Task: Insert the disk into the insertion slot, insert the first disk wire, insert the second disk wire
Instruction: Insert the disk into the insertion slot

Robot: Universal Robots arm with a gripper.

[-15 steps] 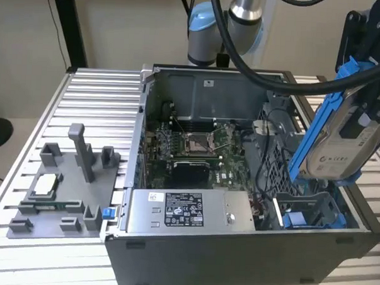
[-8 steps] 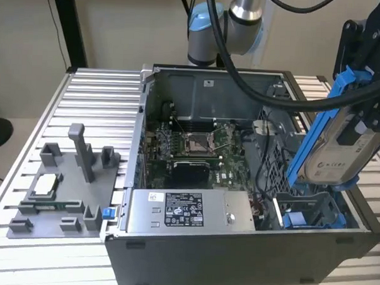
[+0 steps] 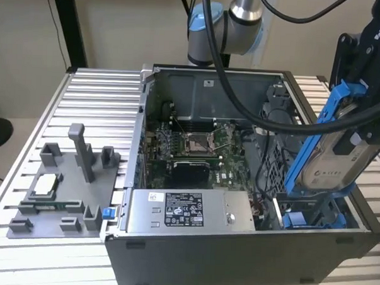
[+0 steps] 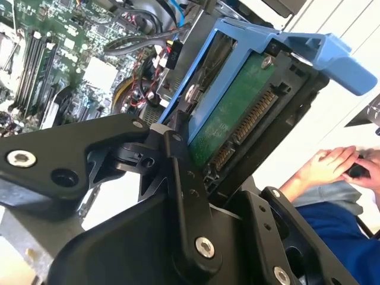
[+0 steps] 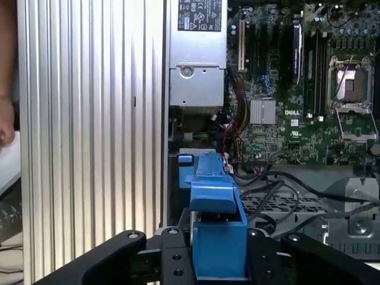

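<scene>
Hold firm: claw [image 3: 355, 105] clamps tilted disk [image 3: 324, 164]; insertion slot [image 3: 309, 218] lies just below claw, disk's lower end near its blue rails.

Robotics lab bench, not an office. Landmark is the open computer case [image 3: 235, 264], which lies on its side on a slatted aluminium table [image 3: 91, 94] with the motherboard [image 3: 190, 149] and power-supply box [image 3: 187, 212] exposed. A robot arm [image 3: 230, 21] stands behind the case, and its black cables [image 3: 243, 88] loop over the case. Beside the case, on the exterior view's left, sits a grey fixture plate [image 3: 61, 200] with pegs and holders. Above the case's corner on the exterior view's right, the gripper [image 5: 217, 252] clamps the disk [image 3: 331, 161]. A plain beige wall [image 3: 119, 26] is behind the case. In the second wrist view, a person's hand [image 4: 323, 169] is beyond the case.
</scene>
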